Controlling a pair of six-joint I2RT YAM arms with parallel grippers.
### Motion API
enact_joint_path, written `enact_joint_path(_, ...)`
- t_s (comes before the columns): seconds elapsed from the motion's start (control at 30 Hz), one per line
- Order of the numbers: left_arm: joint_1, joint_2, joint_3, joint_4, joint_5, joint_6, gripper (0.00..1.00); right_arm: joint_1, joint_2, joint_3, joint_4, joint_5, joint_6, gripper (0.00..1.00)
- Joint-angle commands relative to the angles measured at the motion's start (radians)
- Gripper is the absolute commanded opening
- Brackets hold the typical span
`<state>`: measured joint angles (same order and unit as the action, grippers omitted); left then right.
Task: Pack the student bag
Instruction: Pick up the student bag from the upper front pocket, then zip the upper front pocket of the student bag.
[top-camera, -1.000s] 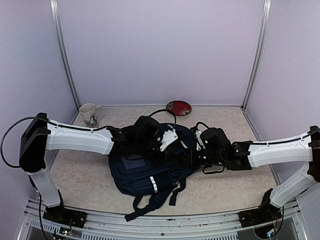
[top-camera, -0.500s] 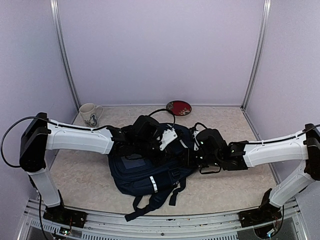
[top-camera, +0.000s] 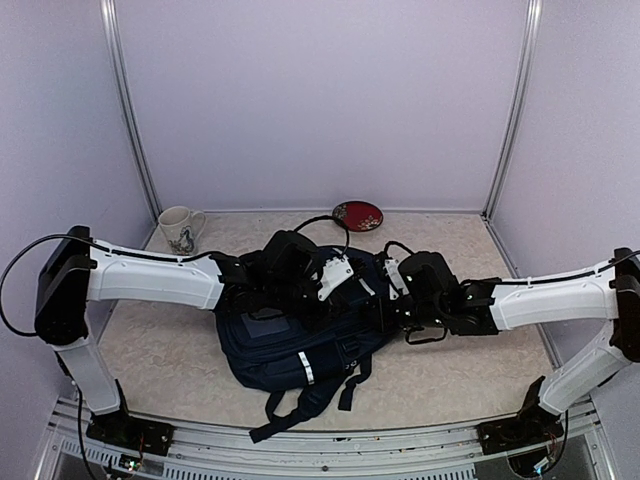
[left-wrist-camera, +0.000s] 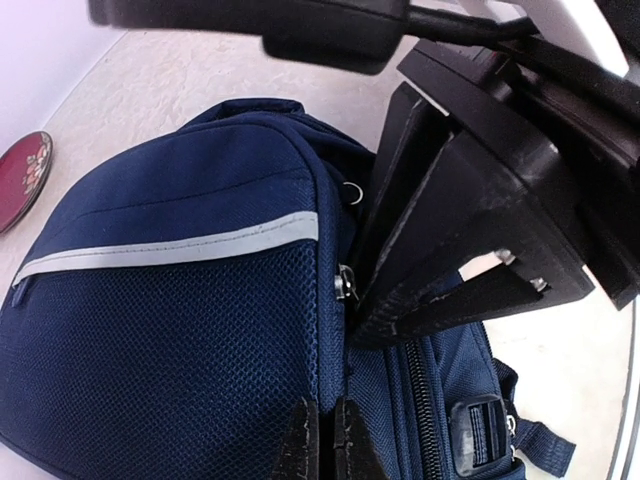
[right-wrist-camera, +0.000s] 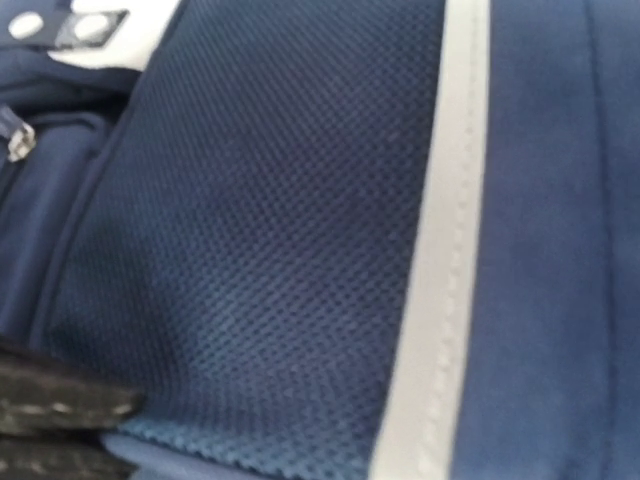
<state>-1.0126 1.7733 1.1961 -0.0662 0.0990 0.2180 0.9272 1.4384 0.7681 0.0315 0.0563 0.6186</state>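
Pictured mid-frame on the desk (top-camera: 470, 370): navy backpack (top-camera: 290, 355), left end effector (left-wrist-camera: 322, 425) clamped shut at its mesh pocket (left-wrist-camera: 180, 370), right end effector (left-wrist-camera: 368, 322) narrow beside zipper (left-wrist-camera: 345, 283), grip unclear.

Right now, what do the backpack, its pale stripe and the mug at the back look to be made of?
Backpack: navy woven fabric, matte, with a fine mesh weave visible. Stripe: pale grey tape sewn on, smooth, possibly reflective. Mug: probably glazed ceramic, white with a print; too small to be sure.
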Motion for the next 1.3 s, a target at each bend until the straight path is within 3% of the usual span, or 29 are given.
enact_joint_path(0.0, -0.011, -0.050, -0.008, 0.039, -0.010, 0.017, 0.00, -0.014, 0.061, 0.040, -0.061, 0.004, -0.030, 0.15)
enact_joint_path(0.07, -0.020, -0.048, -0.006, 0.035, -0.022, 0.026, 0.00, -0.014, 0.063, 0.039, -0.049, 0.049, -0.023, 0.14)
enact_joint_path(0.17, -0.026, -0.046, -0.004, 0.028, -0.029, 0.035, 0.00, -0.014, 0.068, 0.046, -0.047, 0.071, -0.043, 0.00)
enact_joint_path(0.33, -0.006, -0.058, -0.012, 0.005, -0.057, 0.034, 0.00, -0.028, 0.023, 0.046, -0.131, 0.098, -0.075, 0.00)
enact_joint_path(0.6, 0.014, -0.095, -0.035, -0.018, -0.101, 0.051, 0.00, -0.095, -0.084, 0.014, -0.278, -0.096, -0.199, 0.00)
enact_joint_path(0.8, 0.000, -0.086, -0.027, -0.014, -0.093, 0.049, 0.00, -0.096, -0.042, 0.048, -0.291, -0.148, -0.219, 0.00)
enact_joint_path(1.0, -0.018, -0.067, -0.016, -0.013, -0.091, 0.047, 0.00, -0.076, 0.046, 0.070, -0.293, -0.087, -0.118, 0.30)
enact_joint_path(1.2, -0.021, -0.058, -0.010, -0.011, -0.086, 0.046, 0.00, -0.015, 0.040, 0.066, -0.215, 0.057, 0.001, 0.31)
enact_joint_path(1.27, -0.021, -0.058, -0.010, -0.011, -0.084, 0.048, 0.00, -0.012, 0.026, 0.067, -0.205, 0.093, 0.002, 0.22)
